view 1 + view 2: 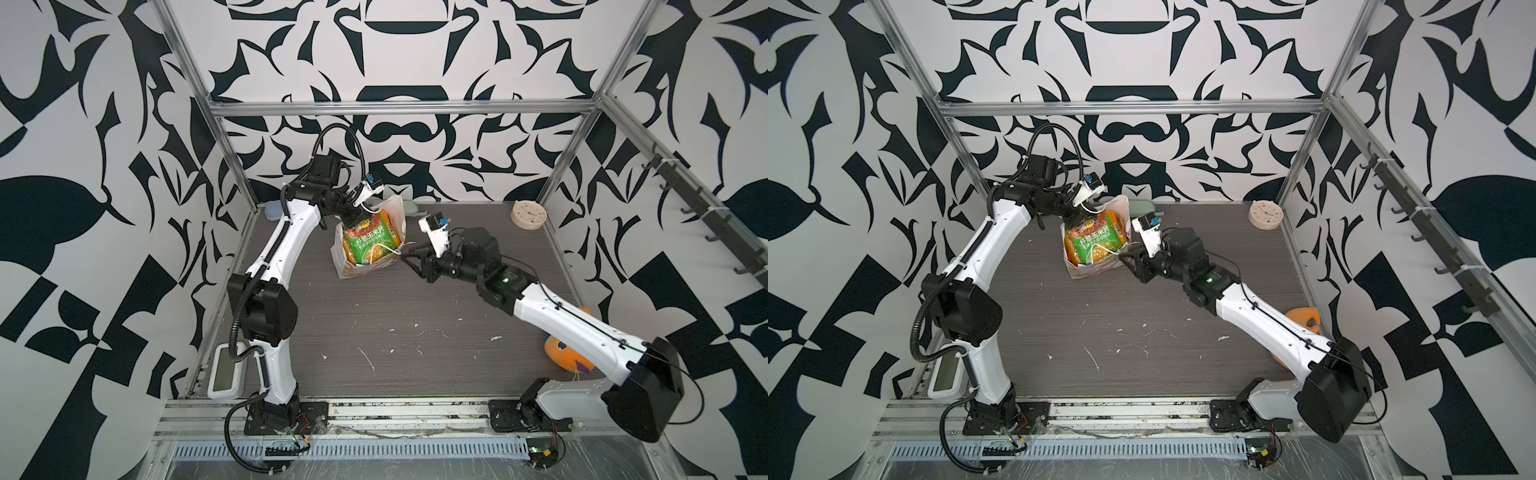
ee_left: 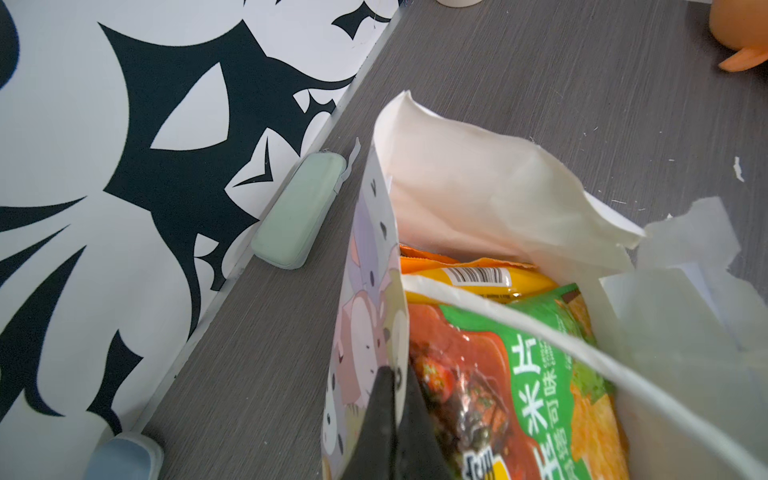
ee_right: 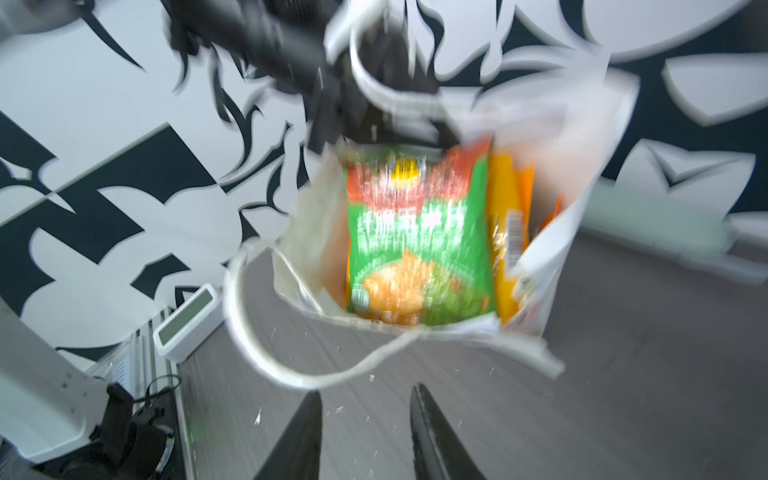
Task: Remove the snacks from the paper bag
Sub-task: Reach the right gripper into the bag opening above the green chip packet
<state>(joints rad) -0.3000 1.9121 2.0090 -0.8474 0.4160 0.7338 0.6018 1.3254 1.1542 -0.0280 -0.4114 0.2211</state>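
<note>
Bag: white paper bag (image 1: 394, 210) stands at 12 o'clock on my table (image 1: 374, 340), mouth open.
Snacks: green packet (image 1: 368, 245) in front, yellow packet (image 2: 478, 282) behind, both inside the bag.
Left gripper (image 2: 395, 382): pinched together on the bag's rim, at its 10 o'clock.
Right gripper (image 3: 365, 390): jaws apart, empty, at the bag's 3 o'clock (wrist view blurred).
Handling: I judge the packets light, crinkly and slippery, so I'd pinch the green one's top seam.

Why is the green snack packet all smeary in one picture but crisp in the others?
Right wrist view: motion blur smears the green packet, the paper bag and the wall, lettering unreadable. Left wrist view: sharp, the green packet's characters and the barcode on the yellow packet read clearly. Both top views: crisp, evenly lit, no harsh glare.
</note>
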